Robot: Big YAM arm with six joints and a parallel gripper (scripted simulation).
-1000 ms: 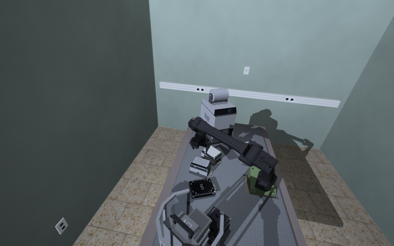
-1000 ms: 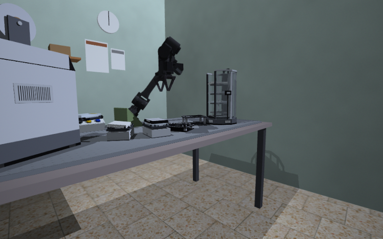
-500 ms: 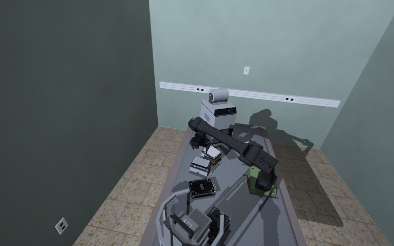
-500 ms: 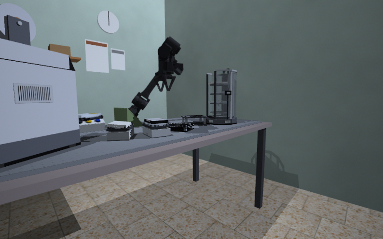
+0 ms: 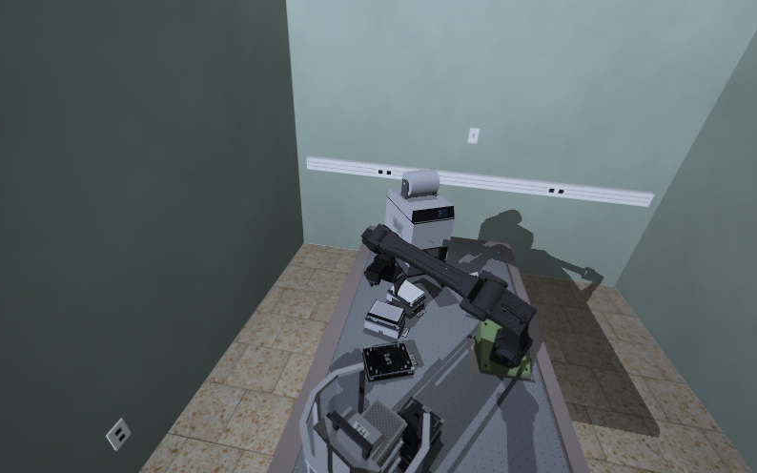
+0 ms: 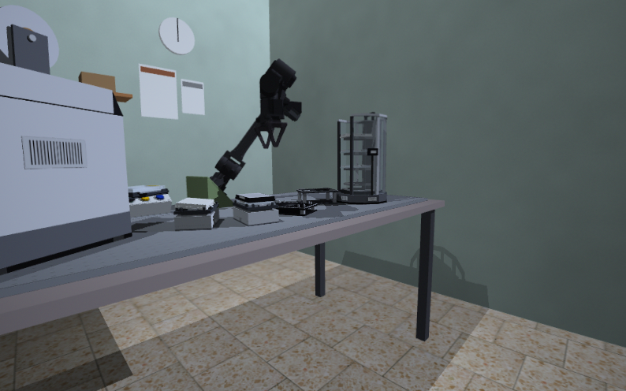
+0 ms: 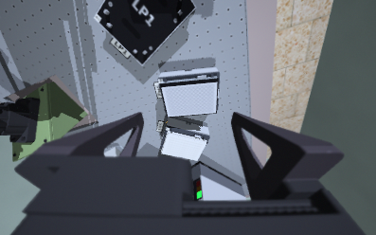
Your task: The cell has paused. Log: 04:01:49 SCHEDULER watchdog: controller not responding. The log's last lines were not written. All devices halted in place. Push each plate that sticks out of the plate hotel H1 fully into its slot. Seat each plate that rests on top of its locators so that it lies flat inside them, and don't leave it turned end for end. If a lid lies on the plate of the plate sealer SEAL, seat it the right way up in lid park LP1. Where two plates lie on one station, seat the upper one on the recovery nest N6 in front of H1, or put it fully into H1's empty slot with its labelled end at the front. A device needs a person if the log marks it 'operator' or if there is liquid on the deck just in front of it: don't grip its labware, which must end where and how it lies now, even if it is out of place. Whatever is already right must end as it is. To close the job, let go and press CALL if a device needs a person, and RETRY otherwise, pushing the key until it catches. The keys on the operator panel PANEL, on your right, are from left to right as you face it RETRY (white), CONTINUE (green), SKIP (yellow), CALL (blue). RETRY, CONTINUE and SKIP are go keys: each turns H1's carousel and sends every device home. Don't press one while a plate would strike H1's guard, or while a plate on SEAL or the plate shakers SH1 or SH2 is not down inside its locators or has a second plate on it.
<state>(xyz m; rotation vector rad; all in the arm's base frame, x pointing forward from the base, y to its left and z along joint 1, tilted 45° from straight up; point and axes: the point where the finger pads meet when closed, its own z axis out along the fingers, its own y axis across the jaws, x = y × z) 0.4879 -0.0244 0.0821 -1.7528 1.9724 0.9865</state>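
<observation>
My gripper [image 7: 188, 117] [image 5: 378, 272] [image 6: 270, 137] is open and empty, and hangs high over the two plate shakers. In the wrist view the farther shaker carries a white plate [image 7: 189, 97] [image 5: 386, 312] [image 6: 255, 197] that lies square. The nearer shaker's plate [image 7: 184, 144] [image 5: 410, 292] [image 6: 194, 202] looks turned askew on its station. The black lid park LP1 [image 7: 142, 24] [image 5: 389, 359] [image 6: 300, 207] lies beyond them with nothing on it. The sealer SEAL [image 5: 419, 216] [image 6: 39, 145] [image 7: 221, 185] stands at the table's end; its plate is hidden. The plate hotel H1 [image 5: 364, 428] [image 6: 362, 160] stands at the other end.
The green arm base [image 5: 490, 352] [image 7: 50, 114] [image 6: 199, 187] stands by the table's right side. The operator panel [image 6: 149, 199] with coloured keys sits beside the sealer. A black nest [image 6: 313, 191] [image 5: 422, 422] lies in front of H1. The table edge [image 7: 260, 57] runs close beside the shakers.
</observation>
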